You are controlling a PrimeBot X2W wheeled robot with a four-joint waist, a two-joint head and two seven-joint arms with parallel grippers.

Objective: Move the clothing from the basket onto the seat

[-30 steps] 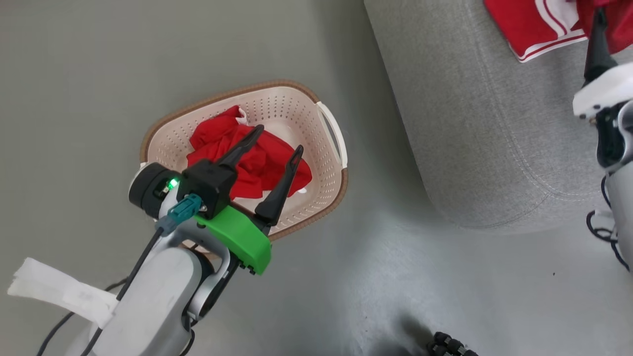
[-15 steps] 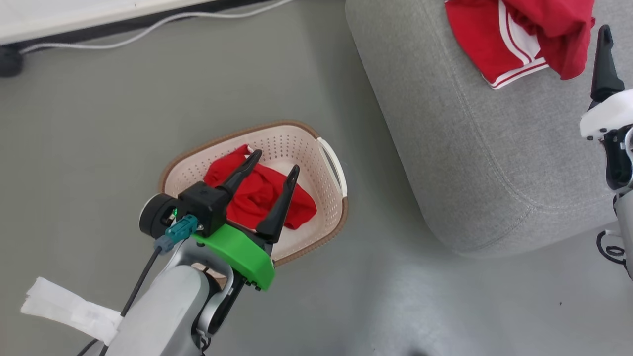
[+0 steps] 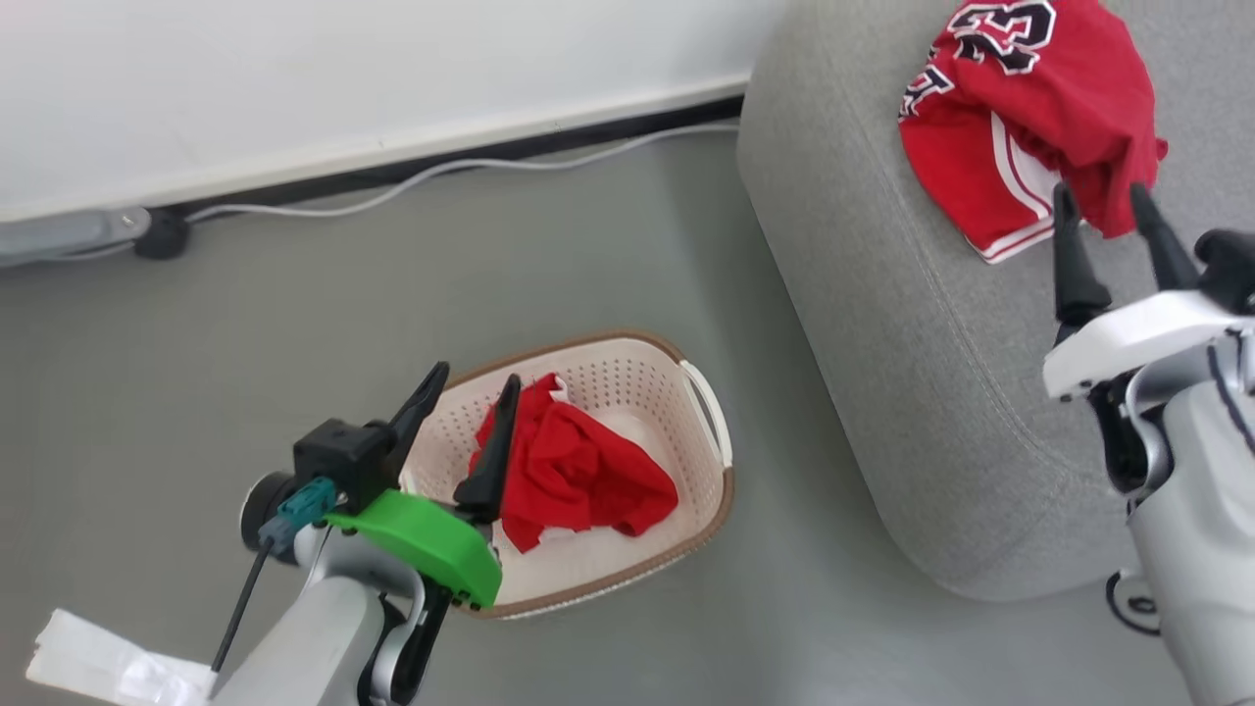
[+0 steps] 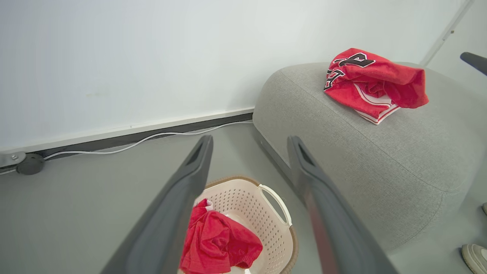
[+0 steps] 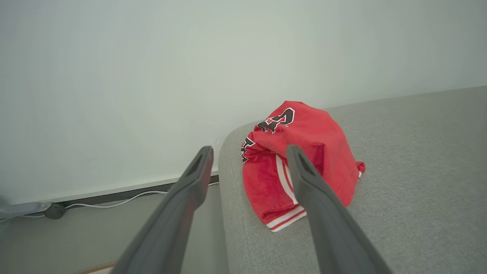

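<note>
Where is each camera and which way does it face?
Head view: from the head, down at the cream perforated plastic basket; left gripper, right gripper show.
Left wrist view: above that basket, facing the wall; own fingers show.
Right wrist view: facing the light grey fabric sofa; own fingers show.
All share the red numbered jersey.

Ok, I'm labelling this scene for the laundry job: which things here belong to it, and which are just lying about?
Belong to the job:
numbered red jersey, lying on the grey sofa
plain red garment, in the laundry basket
left gripper and right gripper, both open

Just lying about:
white cable along the wall
pale shoe on the floor
</note>
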